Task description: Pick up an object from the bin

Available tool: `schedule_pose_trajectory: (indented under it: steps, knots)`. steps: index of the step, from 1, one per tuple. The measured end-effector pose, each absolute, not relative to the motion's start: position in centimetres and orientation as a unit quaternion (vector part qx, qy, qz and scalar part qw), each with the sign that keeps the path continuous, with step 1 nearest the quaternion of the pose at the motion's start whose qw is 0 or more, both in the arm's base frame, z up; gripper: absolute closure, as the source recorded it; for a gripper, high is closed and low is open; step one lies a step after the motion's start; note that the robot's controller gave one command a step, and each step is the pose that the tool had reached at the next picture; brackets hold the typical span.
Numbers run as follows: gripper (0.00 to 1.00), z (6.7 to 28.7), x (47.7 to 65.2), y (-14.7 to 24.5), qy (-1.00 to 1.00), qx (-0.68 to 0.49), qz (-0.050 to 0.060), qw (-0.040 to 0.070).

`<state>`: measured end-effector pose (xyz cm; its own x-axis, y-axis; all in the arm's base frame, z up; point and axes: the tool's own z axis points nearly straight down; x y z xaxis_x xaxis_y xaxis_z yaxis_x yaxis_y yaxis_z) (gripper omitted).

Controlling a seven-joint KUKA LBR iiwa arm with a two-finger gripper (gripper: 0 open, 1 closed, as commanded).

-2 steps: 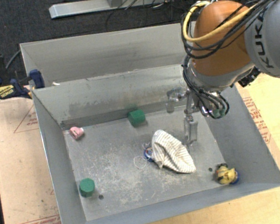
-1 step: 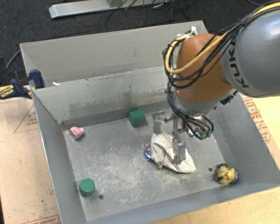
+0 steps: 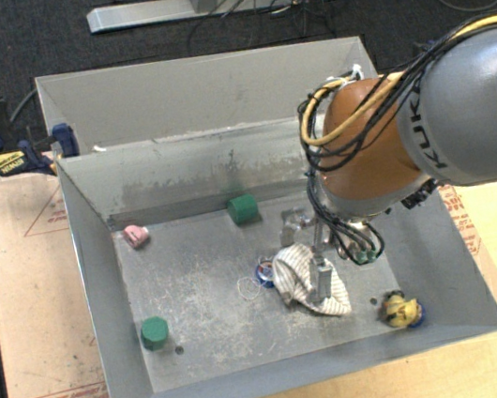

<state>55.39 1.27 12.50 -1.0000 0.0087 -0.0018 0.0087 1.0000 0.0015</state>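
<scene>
Gripper [image 3: 322, 277] low on top of crumpled checked cloth [image 3: 290, 272] right of centre, whether clenched or released cannot be told, grey metal bin [image 3: 99, 267] holding green cube [image 3: 244, 208] near back wall, pink piece [image 3: 135, 235] back left, green cylinder [image 3: 155, 331] front left, yellow toy [image 3: 401, 310] front right

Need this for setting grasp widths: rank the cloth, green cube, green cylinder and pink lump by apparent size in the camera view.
1. Cloth, clearly largest.
2. Green cube and green cylinder: they look about alike, so I won't rank them.
3. Pink lump, smallest.
</scene>
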Motion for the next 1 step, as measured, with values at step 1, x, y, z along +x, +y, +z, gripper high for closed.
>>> schedule_pose_trajectory:
  steps: [1]
  knots:
    - [1.0,7.08,57.87,-0.16,0.989,-0.149,0.001,0.001]
